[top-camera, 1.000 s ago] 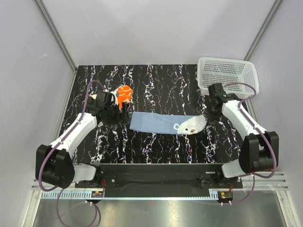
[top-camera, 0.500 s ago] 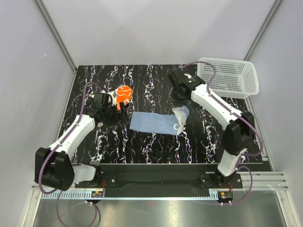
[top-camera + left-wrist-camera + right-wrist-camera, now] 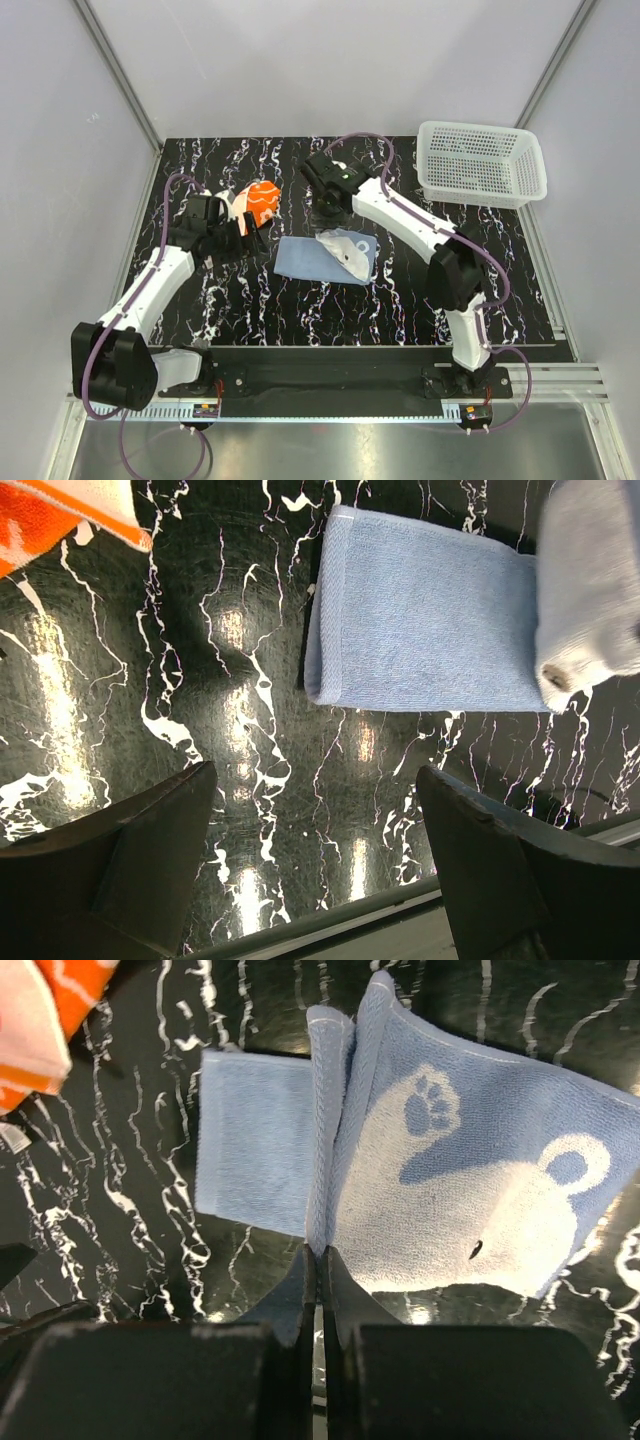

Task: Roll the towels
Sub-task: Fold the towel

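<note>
Two towels, one basket. Blue towel centre, long axis left-right, right end folded over leftward, pinched in right gripper. Orange towel bunched upper left, beside left gripper, fingers wide apart.

Orange-and-white towel, pale blue towel, black marbled table

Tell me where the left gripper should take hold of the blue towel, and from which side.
Probably its free short hem, facing the left gripper. The blue towel lies flat on the table there, while the right gripper is shut on the opposite end, folded back over it. Come from above on the left arm's side, open jaws straddling a hem corner.
</note>
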You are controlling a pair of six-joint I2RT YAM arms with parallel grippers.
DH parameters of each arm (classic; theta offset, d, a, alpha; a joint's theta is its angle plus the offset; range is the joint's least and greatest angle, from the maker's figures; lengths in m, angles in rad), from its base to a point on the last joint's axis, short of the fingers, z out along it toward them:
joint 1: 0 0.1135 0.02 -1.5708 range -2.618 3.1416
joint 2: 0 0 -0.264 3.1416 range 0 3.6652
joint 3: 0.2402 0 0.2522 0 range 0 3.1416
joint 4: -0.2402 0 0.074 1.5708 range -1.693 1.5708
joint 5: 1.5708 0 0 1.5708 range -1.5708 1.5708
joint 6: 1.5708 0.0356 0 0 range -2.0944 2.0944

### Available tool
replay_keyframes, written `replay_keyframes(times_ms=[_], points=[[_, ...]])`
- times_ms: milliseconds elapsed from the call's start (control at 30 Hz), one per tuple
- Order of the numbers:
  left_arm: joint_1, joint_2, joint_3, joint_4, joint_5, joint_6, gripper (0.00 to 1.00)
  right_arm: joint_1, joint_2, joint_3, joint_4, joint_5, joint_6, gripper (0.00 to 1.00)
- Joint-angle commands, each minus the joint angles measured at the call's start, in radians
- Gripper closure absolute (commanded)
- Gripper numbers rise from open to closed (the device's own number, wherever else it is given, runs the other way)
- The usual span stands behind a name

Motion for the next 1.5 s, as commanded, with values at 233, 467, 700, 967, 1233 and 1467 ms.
replay_keyframes(times_ms=[233,467,700,967,1233,1467], points=[[0.007,-0.036,0.002,0.026,-0.018,-0.002,0.12,0.082,0.101,0.167,-0.005,-0.042,0.017,1.0],[0.007,-0.039,0.002,0.026,-0.025,-0.002,0.12,0.122,0.158,0.169,0.022,-0.067,0.023,1.0],[0.008,-0.042,0.0,0.023,-0.036,-0.002,0.12,0.153,0.218,0.159,0.12,-0.118,0.026,1.0],[0.008,-0.044,0.003,0.018,-0.051,0.0,0.12,0.158,0.282,0.11,0.225,-0.185,0.036,0.52],[0.008,-0.053,0.006,0.005,-0.088,0.003,0.12,0.155,0.215,0.174,0.217,-0.159,0.003,0.23],[0.008,-0.061,0.006,0.015,-0.113,0.009,0.12,0.07,0.005,0.03,0.208,-0.138,-0.014,0.13]])
